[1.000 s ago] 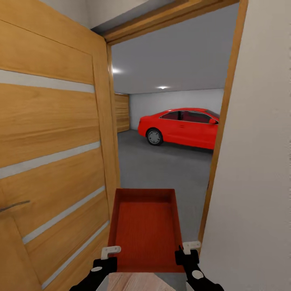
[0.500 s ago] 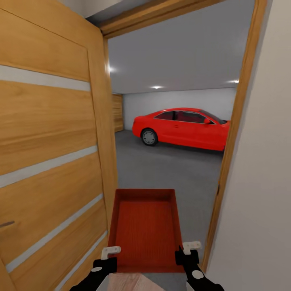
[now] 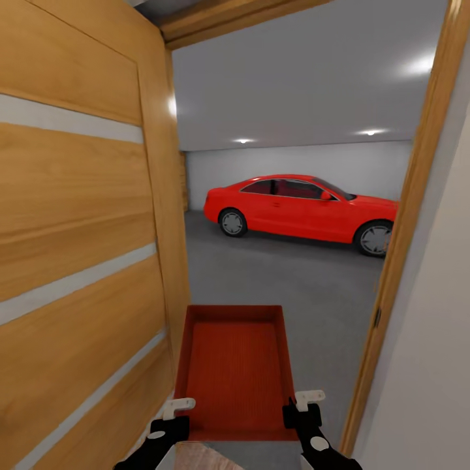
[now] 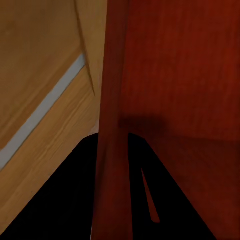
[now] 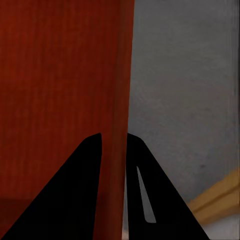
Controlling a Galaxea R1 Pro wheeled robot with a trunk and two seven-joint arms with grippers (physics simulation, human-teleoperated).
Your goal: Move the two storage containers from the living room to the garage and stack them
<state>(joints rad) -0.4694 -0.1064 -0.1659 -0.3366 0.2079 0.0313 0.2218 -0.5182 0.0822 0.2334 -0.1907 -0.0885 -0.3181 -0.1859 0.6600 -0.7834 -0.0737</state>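
We carried the bin (image 3: 234, 372), left gripper (image 3: 176, 411) and right gripper (image 3: 301, 406) each pinching a side wall. We judged it best kept centred (door (image 3: 78, 261) close at nine o'clock), rolling toward the floor (image 3: 281, 274) at twelve.

Doorway gap — tight on both sides

Open wood-panelled door (image 3: 78, 261) crowds the left gripper (image 3: 171, 412); wooden door frame (image 3: 405, 248) flanks the right gripper (image 3: 301, 403) — grey concrete floor (image 3: 294, 274) ahead lies open.

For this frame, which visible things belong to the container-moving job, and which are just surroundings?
Job:
- storage container, held at its side walls by the left tool and the right tool
- garage floor, the destination ahead

Surroundings:
- red car
- open wooden door
- door frame
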